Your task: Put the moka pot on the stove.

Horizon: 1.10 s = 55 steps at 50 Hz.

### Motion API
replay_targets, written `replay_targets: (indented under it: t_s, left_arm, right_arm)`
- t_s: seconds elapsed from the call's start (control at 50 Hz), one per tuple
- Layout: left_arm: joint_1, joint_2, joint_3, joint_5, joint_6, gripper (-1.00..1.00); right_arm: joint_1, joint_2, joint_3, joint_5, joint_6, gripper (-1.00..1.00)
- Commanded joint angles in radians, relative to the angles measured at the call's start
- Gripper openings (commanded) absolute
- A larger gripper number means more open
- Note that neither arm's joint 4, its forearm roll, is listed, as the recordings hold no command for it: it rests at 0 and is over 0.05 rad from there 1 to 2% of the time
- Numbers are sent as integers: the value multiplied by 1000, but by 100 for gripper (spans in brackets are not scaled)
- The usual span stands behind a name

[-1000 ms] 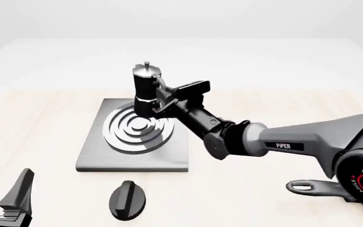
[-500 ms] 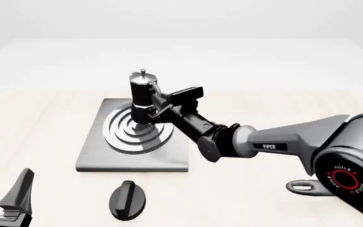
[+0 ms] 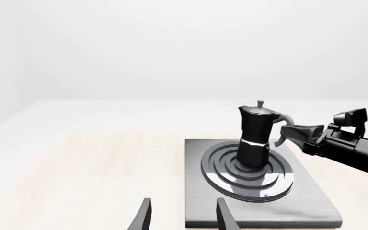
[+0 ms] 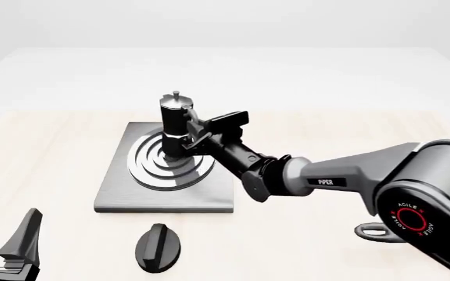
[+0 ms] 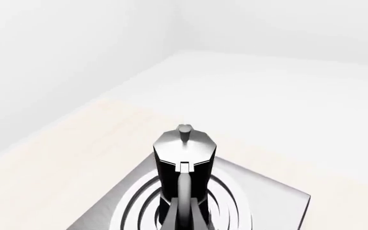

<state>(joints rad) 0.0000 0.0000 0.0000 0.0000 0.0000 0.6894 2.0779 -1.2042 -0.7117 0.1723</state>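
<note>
Placement stage. The small black faceted moka pot with a silver knobbed lid (image 4: 176, 126) stands upright at the centre of the round burner of concentric silver rings on the flat square grey metal stove (image 4: 119, 196). In the left wrist view the moka pot (image 3: 256, 136) appears to rest with its base on the inner rings of the stove (image 3: 312, 189); whether full contact is made cannot be confirmed.

The right gripper (image 4: 196, 133), at the end of the grey arm reaching in from the right, sits at the pot's curved black side handle. Its fingers appear closed on that handle, although the contact itself is largely masked by the gripper body. The left gripper (image 4: 2, 231) waits near the table's front-left corner, well apart from the stove, fingers spread and holding nothing.

Judged next move: release the handle and draw the right gripper straight back without tipping the tall, narrow pot.

Visibility: in the right wrist view the moka pot (image 5: 184, 165) fills the centre, its base cut off by the frame edge. A small black oval knob (image 4: 157, 247) lies on the table just in front of the stove; a long handle (image 4: 385, 230) is partly hidden behind the right arm.
</note>
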Motion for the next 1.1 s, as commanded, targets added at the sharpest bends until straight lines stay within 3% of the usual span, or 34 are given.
replay_targets:
  t_s: [0.02,0.34,0.36,1.1]
  left_arm:
    - [0,0,0,0,0,100]
    - [0,0,0,0,0,100]
    - [0,0,0,0,0,100]
    - [0,0,0,0,0,100]
  right_arm:
    - [5,7,-18,-5,11,-100]
    - [20,26,-24,-2,23,-100]
    - [21,27,-24,-2,24,100]
    - [17,-20,11,12,23,100]
